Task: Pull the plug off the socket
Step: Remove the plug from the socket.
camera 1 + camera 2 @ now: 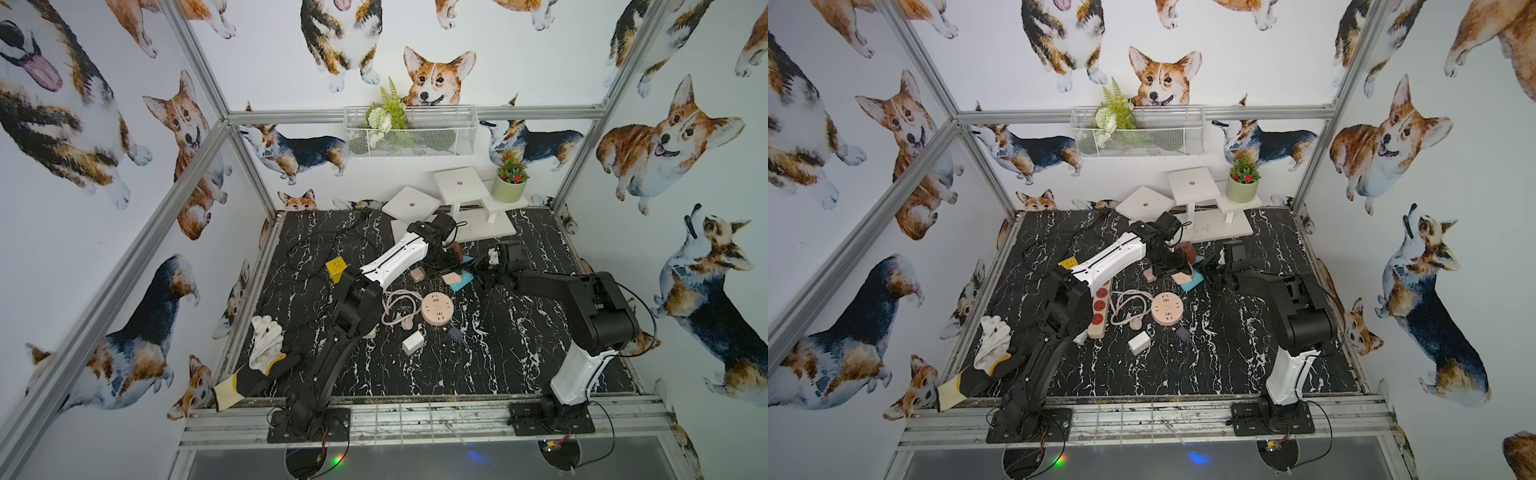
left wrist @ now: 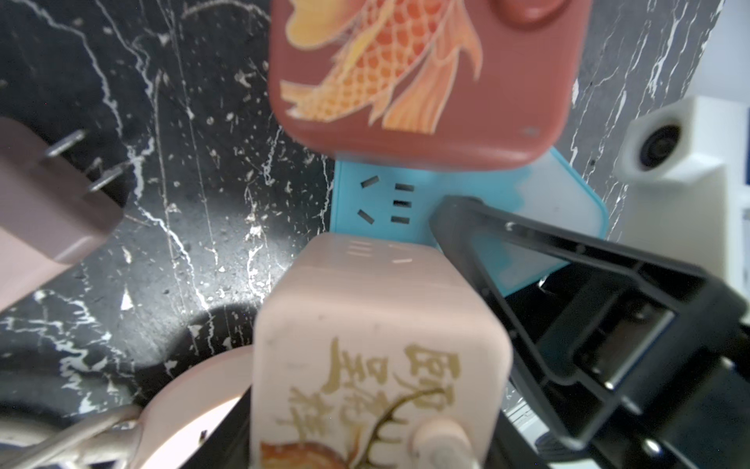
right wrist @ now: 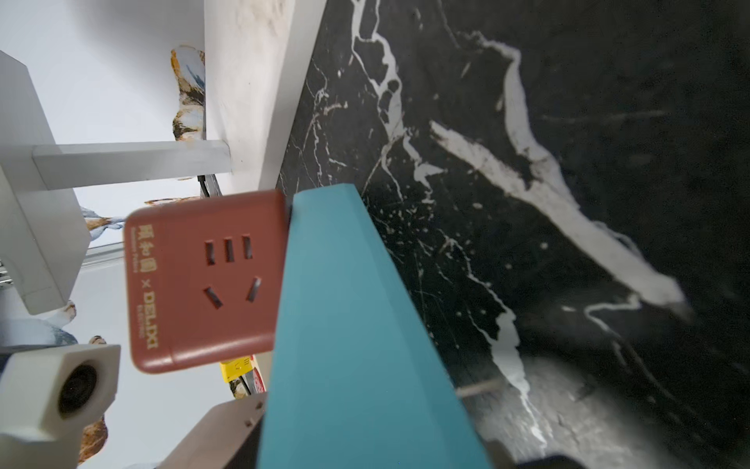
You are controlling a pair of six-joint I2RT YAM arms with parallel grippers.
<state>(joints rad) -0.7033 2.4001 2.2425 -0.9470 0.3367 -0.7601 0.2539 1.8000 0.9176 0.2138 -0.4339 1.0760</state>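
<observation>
A blue socket strip (image 1: pixel 464 281) (image 1: pixel 1196 284) lies at the middle back of the black marble table. A pink cube plug (image 2: pixel 377 308) with gold lettering stands on its face, next to a red cube (image 2: pixel 426 81) with a koi print. My left gripper (image 2: pixel 377 398) is shut on the pink cube plug, reaching down from the left (image 1: pixel 446 270). My right gripper (image 3: pixel 365 446) comes in from the right and is shut on the blue socket strip (image 3: pixel 345 325); one of its black fingers (image 2: pixel 487 251) lies on the strip's face. The joint between plug and socket is hidden.
A round pink socket disc (image 1: pixel 436 308), its coiled cord (image 1: pixel 395 307) and a white adapter (image 1: pixel 412 343) lie in front, a yellow cube (image 1: pixel 336 268) off to the left. A loose pink plug (image 2: pixel 48 195) lies beside the strip. Gloves (image 1: pixel 266 345) at front left; white stands (image 1: pixel 459 187) and flower pot (image 1: pixel 509 187) behind.
</observation>
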